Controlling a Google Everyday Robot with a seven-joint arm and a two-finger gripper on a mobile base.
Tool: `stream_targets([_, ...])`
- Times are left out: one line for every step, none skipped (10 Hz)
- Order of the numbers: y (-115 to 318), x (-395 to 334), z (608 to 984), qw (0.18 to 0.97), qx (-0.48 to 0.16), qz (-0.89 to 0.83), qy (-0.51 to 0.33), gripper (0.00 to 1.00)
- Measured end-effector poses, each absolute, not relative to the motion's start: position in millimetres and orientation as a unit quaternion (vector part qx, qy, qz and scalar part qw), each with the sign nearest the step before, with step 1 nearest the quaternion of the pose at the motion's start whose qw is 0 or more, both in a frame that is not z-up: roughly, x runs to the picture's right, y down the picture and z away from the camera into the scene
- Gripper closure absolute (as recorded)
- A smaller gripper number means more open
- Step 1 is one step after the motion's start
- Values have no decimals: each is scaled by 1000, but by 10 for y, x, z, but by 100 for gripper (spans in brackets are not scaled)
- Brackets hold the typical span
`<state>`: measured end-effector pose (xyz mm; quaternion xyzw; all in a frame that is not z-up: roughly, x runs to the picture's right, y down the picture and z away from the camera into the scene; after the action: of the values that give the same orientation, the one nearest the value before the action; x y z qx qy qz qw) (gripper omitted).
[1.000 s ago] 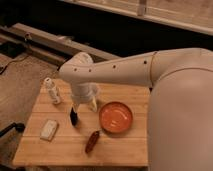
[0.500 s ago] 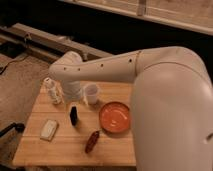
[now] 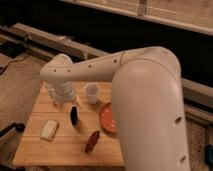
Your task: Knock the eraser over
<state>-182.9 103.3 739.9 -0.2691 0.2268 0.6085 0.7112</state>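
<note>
A small dark eraser [image 3: 74, 115] stands upright near the middle of the wooden table [image 3: 65, 150]. My gripper [image 3: 60, 103] hangs from the white arm [image 3: 100, 67] over the back left part of the table. It is just left of and slightly behind the eraser, and I cannot tell whether it touches it.
A white cup [image 3: 91, 93] stands behind the eraser. A red-orange bowl [image 3: 107, 118] lies to its right, partly behind my arm. A brown object [image 3: 91, 141] lies at the front, and a flat white block [image 3: 48, 129] at the front left. A pale bottle [image 3: 52, 92] is mostly hidden behind the gripper.
My arm has swung left and towards the camera, covering more of the right side. The gripper has moved left from above the cup to the table's back left. The eraser still stands.
</note>
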Motion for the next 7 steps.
stream_targets([1047, -1850, 7433, 712, -267, 606, 233, 35])
stream_targets([1056, -1833, 7492, 712, -262, 603, 245, 35])
stream_targets([1074, -1804, 7569, 712, -256, 601, 256, 35])
stream_targets([1098, -1798, 7619, 712, -254, 599, 265, 35])
stream_targets([1116, -1789, 7655, 712, -252, 597, 272, 35])
stream_targets([1125, -1759, 7701, 710, -251, 596, 280, 35])
stream_targets([1140, -1703, 7769, 708, -251, 593, 290, 35])
